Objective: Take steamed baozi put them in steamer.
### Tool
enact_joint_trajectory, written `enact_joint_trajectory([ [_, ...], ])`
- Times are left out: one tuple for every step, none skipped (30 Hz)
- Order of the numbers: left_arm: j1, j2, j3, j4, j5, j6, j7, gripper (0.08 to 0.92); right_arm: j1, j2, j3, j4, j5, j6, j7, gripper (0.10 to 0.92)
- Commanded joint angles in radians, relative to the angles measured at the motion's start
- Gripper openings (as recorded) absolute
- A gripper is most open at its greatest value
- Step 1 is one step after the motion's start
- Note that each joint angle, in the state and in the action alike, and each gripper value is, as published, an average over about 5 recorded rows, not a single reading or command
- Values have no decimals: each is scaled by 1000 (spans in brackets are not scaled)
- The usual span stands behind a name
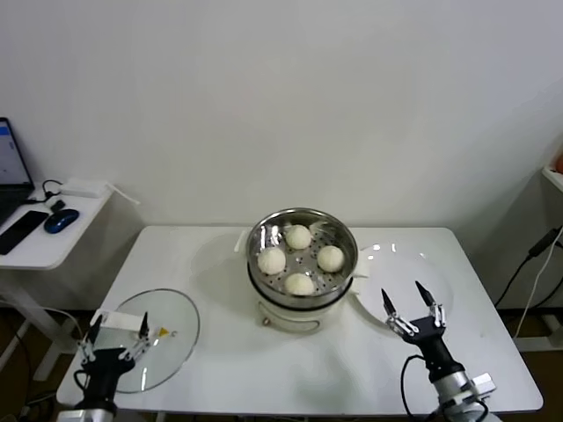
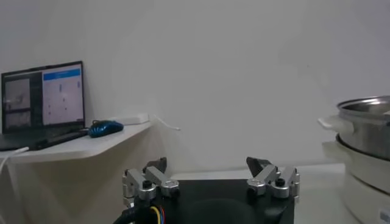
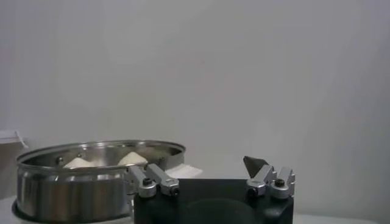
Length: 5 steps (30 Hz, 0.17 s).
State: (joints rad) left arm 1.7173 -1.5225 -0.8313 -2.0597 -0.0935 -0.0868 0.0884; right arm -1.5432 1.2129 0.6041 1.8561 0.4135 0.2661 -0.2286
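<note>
The steel steamer [image 1: 263, 228] stands at the table's middle on its cream base. Several off-white baozi lie inside it, among them ones at the back [image 1: 298, 236], left [image 1: 271, 260] and right [image 1: 330, 258]. The steamer also shows in the right wrist view [image 3: 73, 182], with two bun tops [image 3: 133, 158] above the rim, and in the left wrist view [image 2: 365, 125]. My right gripper [image 1: 411, 301] is open and empty over the white plate [image 1: 449, 281], right of the steamer. My left gripper [image 1: 115, 331] is open and empty over the glass lid [image 1: 176, 338] at the front left.
A side table [image 1: 35, 246] at the far left holds a laptop [image 2: 42, 100], a blue mouse [image 1: 61, 220] and a phone. Cables hang by the table's right end [image 1: 532, 264]. A white wall stands behind.
</note>
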Motion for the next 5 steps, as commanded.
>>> enact_joint_trajectory([
  [10, 1, -6, -2, -10, 0, 11, 823, -47, 36, 11, 11, 1, 15, -9, 823],
  [11, 1, -7, -2, -11, -1, 14, 823, -47, 38, 10, 11, 1, 15, -9, 823],
  [12, 1, -7, -2, -14, -3, 17, 823, -46, 39, 9, 11, 1, 15, -10, 823],
  [13, 1, -8, -2, -15, -3, 19, 823, -46, 39, 9, 11, 1, 15, -10, 823],
  [13, 1, -8, -3, -16, -3, 22, 823, -45, 40, 9, 11, 1, 15, -10, 823],
])
